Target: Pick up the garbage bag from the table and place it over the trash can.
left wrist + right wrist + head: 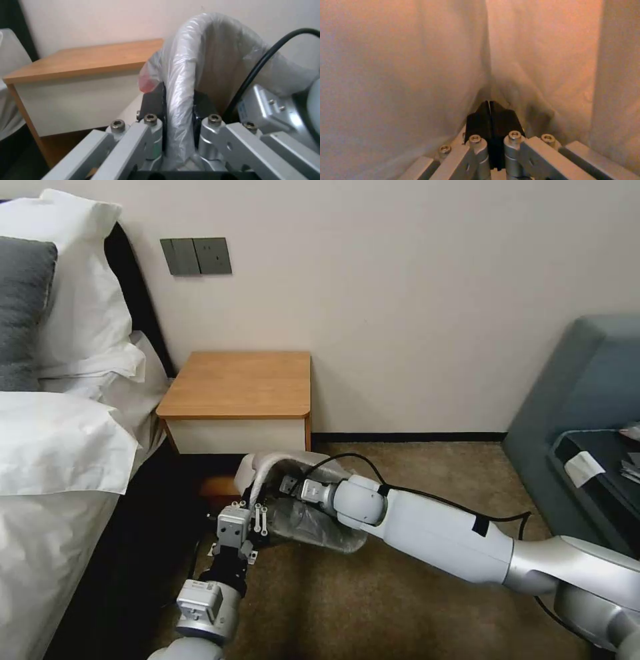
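Note:
The trash can [244, 469] stands on the carpet in front of the table [240, 380], tipped toward me. The garbage bag [313, 528] is draped over it, and its grey film wraps the rim [180, 65] with a pink-red edge [146, 83] hanging outside. My left gripper [259, 515] is shut on the bag-covered rim, one black pad [154, 100] on each side of it. My right arm reaches into the can from the right. Its gripper [490, 110] is shut inside the bag, tips against a fold of the film [488, 62].
A bed with white pillows [60, 433] lies close on the left. A grey-blue sofa [580, 393] and a dark tray [600, 467] stand at the right. Open brown carpet [373, 607] lies in front of the can. The wall is right behind the table.

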Robot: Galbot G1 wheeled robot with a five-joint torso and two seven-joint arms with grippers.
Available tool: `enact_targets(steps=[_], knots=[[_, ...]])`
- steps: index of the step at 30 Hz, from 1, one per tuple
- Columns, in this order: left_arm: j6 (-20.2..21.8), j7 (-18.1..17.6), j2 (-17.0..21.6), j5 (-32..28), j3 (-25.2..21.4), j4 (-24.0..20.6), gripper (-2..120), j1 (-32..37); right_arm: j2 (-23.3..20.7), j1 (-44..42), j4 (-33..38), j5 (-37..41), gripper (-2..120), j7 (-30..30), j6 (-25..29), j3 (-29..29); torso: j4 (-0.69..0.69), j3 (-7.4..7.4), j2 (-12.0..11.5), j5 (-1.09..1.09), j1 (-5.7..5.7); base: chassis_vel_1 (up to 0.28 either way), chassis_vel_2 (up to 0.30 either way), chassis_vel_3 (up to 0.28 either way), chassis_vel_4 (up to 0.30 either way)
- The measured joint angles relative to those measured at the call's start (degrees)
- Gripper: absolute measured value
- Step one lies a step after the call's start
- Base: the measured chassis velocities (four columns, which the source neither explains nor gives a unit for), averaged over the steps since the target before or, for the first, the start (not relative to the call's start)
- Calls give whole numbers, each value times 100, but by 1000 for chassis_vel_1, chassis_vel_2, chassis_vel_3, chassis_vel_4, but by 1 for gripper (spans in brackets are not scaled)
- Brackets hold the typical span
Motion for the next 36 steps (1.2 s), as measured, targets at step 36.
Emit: enact_targets(steps=[36], knots=[[1986,-1442,15,-3375,-379,376,8,-379,-1612,-4492,4232,1128,28,922,1737,4877,1,-1,0,-1,0,0,0,0,0]])
